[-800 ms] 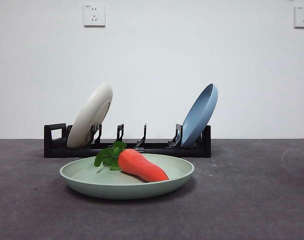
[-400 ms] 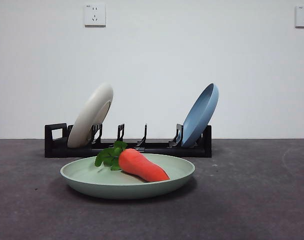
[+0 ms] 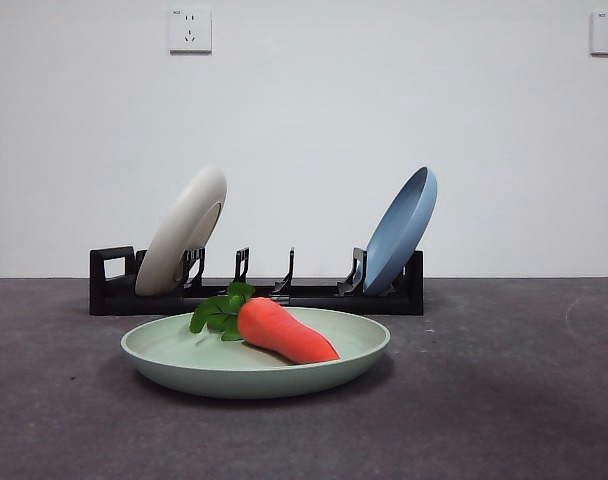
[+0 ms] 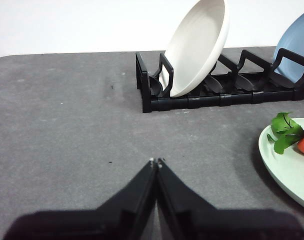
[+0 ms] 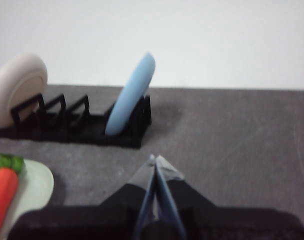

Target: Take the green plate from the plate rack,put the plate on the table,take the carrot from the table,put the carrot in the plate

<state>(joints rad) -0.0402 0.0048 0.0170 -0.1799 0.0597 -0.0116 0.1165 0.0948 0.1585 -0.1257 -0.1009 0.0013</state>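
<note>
The green plate (image 3: 184,365) lies flat on the table (image 3: 504,400) in front of the plate rack (image 3: 314,296). The carrot (image 3: 282,331) rests inside the plate, its leaves toward the left in the front view. In the left wrist view, the plate's rim (image 4: 284,167) and the carrot's leaves (image 4: 284,131) show at one edge. My left gripper (image 4: 156,162) is shut and holds nothing, hovering above bare table away from the plate. My right gripper (image 5: 153,161) is also shut and holds nothing; plate (image 5: 34,186) and carrot (image 5: 3,195) sit off to its side. Neither arm shows in the front view.
A cream-white plate (image 3: 184,229) leans in the rack's left end and a blue plate (image 3: 402,230) in its right end. Several middle slots stand between them. A white wall with two sockets (image 3: 189,30) is behind the rack.
</note>
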